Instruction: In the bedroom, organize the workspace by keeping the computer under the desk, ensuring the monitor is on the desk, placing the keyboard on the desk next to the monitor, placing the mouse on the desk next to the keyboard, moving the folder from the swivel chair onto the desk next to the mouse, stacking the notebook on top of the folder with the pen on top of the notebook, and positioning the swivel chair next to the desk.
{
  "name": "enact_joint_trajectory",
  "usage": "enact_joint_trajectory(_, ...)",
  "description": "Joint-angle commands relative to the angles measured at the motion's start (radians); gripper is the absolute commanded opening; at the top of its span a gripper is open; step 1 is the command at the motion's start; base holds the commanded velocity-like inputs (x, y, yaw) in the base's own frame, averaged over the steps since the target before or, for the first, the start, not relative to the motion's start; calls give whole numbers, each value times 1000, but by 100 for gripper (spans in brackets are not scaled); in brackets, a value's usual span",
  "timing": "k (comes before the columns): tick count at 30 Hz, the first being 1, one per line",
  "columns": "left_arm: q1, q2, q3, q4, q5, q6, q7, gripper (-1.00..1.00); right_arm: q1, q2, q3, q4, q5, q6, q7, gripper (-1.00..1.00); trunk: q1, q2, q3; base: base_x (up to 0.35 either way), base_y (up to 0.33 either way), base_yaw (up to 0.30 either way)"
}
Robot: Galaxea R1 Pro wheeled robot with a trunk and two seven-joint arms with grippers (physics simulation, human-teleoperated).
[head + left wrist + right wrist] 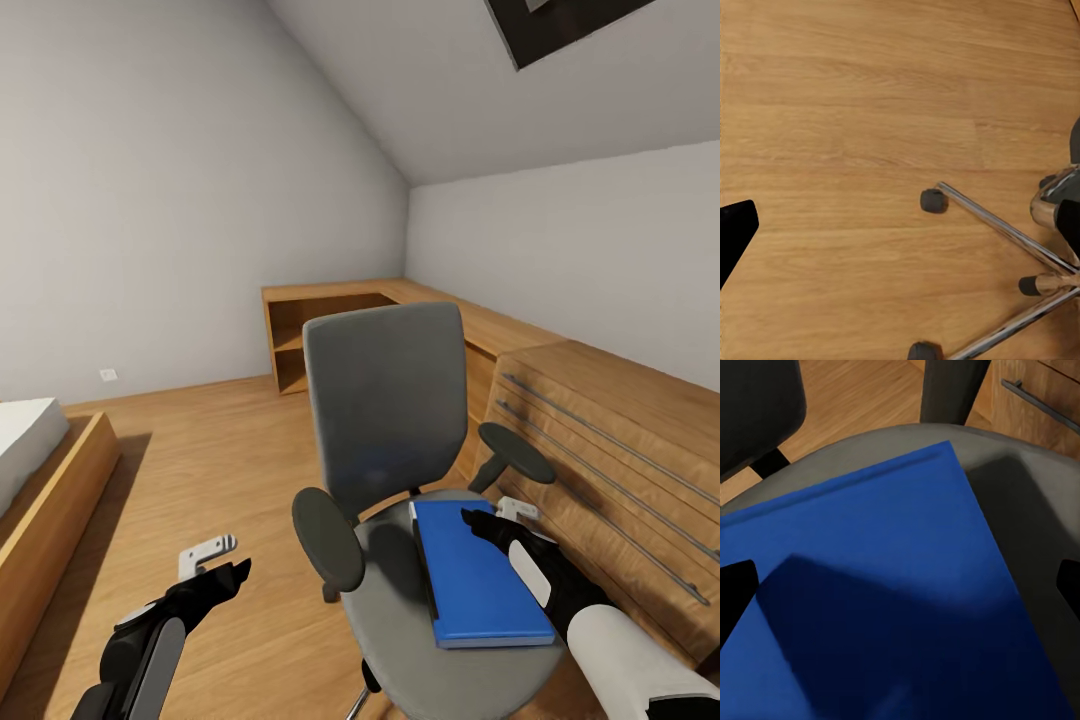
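The grey swivel chair [385, 400] stands in the middle of the head view, its seat facing me. On the seat lies the bright blue folder [478, 578], flat and a little right of centre. My right gripper [497, 520] hovers open just above the folder's far right corner. In the right wrist view the folder [892, 607] lies between the wide-apart fingertips [735, 589]. My left gripper [218, 566] hangs open over bare floor left of the chair, with the chrome chair base [1012, 232] beside it. The desk, computer, monitor, keyboard, mouse, notebook and pen are out of view.
A low light-wood shelf unit [335, 320] runs along the back wall behind the chair. A wooden drawer front with metal rails [620, 450] stands close on the right. A wood-framed bed [45, 480] is at the left. Wooden floor [210, 460] lies between bed and chair.
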Motion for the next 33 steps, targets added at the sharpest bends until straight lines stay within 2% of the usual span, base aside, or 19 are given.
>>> enact_joint_trajectory(1, -1, 0, 2, 1, 11, 4, 7, 100, 0, -1, 6, 4, -3, 3, -2, 100, 0, 0, -1, 0, 0, 0)
enact_joint_trajectory(10, -1, 2, 20, 22, 11, 3, 12, 100, 0, 0, 6, 8, -1, 5, -5, 100, 0, 0, -1, 0, 0, 0)
enact_joint_trajectory(20, -1, 2, 24, 22, 9, 0, 12, 100, 0, 2, 5, 9, -2, 44, -5, 100, 0, 0, -1, -7, 0, 0)
enact_joint_trajectory(28, -1, 2, 24, 22, 7, 1, 12, 100, 0, 2, 6, 9, -2, 43, -5, 100, 0, 0, -1, -224, 0, 0)
enact_joint_trajectory(33, -1, 2, 24, 22, 7, 1, 12, 100, 0, 2, 6, 9, -2, 43, -5, 100, 0, 0, -1, -58, 0, 0)
